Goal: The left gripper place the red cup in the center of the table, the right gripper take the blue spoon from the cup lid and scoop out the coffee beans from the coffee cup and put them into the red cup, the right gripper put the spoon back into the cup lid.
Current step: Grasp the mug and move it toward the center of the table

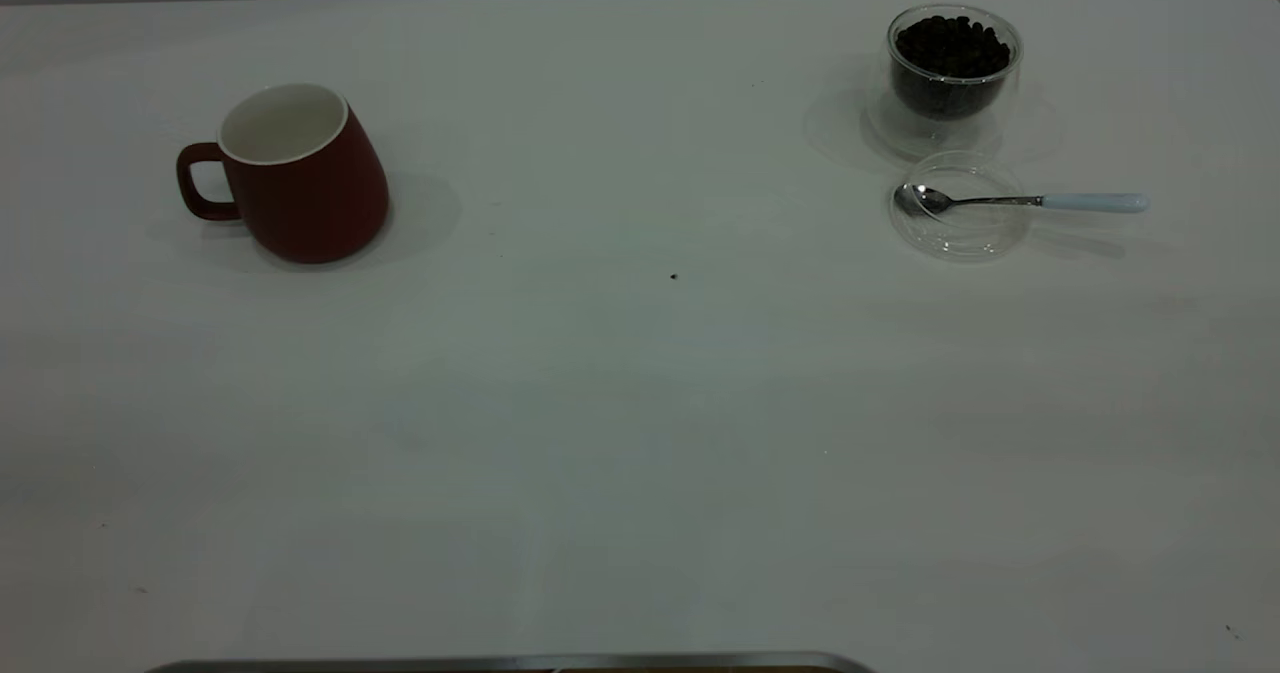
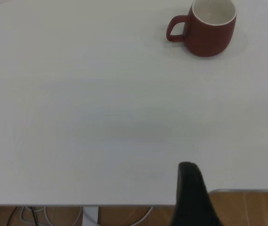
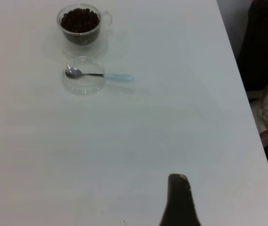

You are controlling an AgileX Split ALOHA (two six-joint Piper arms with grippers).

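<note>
**Task status: nothing started, all three stages outstanding**

You find the red cup (image 1: 300, 173) upright and empty on the left side of the table (image 1: 640, 433), well apart from the centre. Treat its move to the centre as not yet done.

On the right side, the coffee cup (image 1: 950, 78) stands full of coffee beans (image 1: 952, 48). The cup lid (image 1: 960, 215) lies just in front of it. The blue spoon (image 1: 1020, 200) rests with its bowl in the lid and its handle projecting past the rim. No beans are in the red cup, so scooping and spoon return remain.

Only one finger of the left gripper (image 2: 190, 188) shows, near the table edge, holding nothing; you cannot tell its opening. The same applies to the right gripper (image 3: 178, 197), far from the spoon.
</note>
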